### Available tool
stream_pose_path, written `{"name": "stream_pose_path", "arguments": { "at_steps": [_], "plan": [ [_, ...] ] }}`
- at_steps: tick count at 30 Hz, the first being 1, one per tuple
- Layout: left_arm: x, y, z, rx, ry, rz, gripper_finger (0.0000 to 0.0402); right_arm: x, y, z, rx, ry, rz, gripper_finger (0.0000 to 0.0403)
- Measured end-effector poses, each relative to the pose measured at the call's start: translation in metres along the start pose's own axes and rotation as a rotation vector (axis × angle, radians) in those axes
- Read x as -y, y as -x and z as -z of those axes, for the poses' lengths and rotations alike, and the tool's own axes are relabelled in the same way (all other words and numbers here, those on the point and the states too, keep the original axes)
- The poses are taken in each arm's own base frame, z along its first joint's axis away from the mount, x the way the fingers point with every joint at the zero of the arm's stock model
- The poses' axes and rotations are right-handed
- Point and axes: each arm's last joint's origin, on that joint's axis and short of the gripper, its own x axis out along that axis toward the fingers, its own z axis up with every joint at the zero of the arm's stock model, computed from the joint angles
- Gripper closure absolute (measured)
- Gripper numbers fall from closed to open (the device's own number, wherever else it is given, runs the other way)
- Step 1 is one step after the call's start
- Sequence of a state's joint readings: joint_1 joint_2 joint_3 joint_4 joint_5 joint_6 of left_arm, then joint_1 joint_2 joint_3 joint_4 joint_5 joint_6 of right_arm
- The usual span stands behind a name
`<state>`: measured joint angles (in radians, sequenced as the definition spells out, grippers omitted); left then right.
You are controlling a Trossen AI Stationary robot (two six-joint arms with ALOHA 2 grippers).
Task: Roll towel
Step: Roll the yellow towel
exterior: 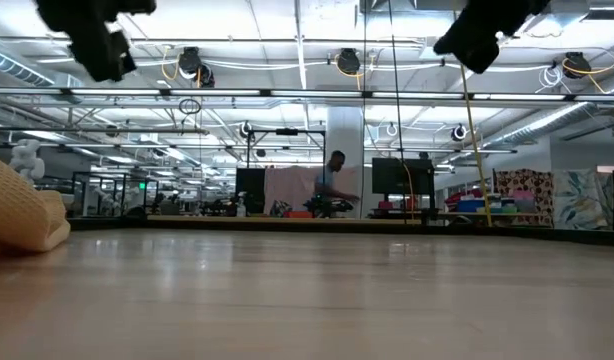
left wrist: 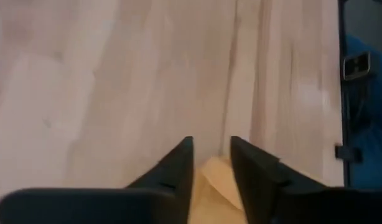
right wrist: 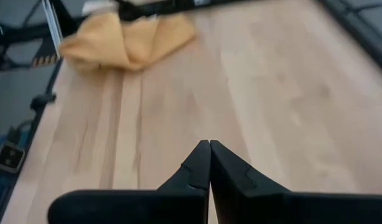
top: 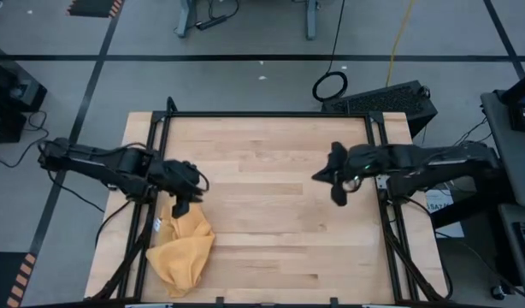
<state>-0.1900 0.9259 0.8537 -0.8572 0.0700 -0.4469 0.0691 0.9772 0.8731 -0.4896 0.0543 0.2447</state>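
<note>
The mustard-yellow towel [top: 182, 250] lies bunched in a heap on the wooden table near its front left corner; it also shows in the low view as the towel [exterior: 22, 205] and in the right wrist view as the towel [right wrist: 125, 37]. My left gripper [top: 182, 205] hangs above the heap's far end, clear of it, fingers open with a gap [left wrist: 211, 152]; a tip of the towel [left wrist: 213, 186] shows below that gap. My right gripper [top: 321, 177] is shut [right wrist: 209, 146] and raised over the table's right half, holding nothing.
Bare wood [top: 271, 214] stretches between the two grippers. Black frame rails [top: 384, 197] run along the table's left and right sides. A person [exterior: 330, 180] stands far off in the room behind the table.
</note>
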Motion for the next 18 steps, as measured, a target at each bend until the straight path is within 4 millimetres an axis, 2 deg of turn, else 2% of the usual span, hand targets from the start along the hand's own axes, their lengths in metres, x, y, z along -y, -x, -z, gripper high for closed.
{"name": "stream_pose_path", "arguments": {
  "at_steps": [4, 8, 13, 18],
  "plan": [
    [0.008, -0.026, 0.010, -0.080, 0.037, 0.003, 0.0208, -0.009, -0.023, 0.005, -0.069, 0.024, -0.015, 0.0403],
    [0.015, -0.050, 0.016, -0.135, 0.081, -0.032, 0.0166, -0.017, -0.043, 0.010, -0.119, 0.045, -0.027, 0.0403],
    [0.022, -0.073, 0.021, -0.198, 0.164, -0.127, 0.0140, -0.026, -0.067, 0.017, -0.167, 0.072, -0.037, 0.0403],
    [0.028, -0.096, 0.028, -0.264, 0.197, -0.187, 0.0132, -0.033, -0.087, 0.025, -0.200, 0.092, -0.048, 0.0403]
  ]
}}
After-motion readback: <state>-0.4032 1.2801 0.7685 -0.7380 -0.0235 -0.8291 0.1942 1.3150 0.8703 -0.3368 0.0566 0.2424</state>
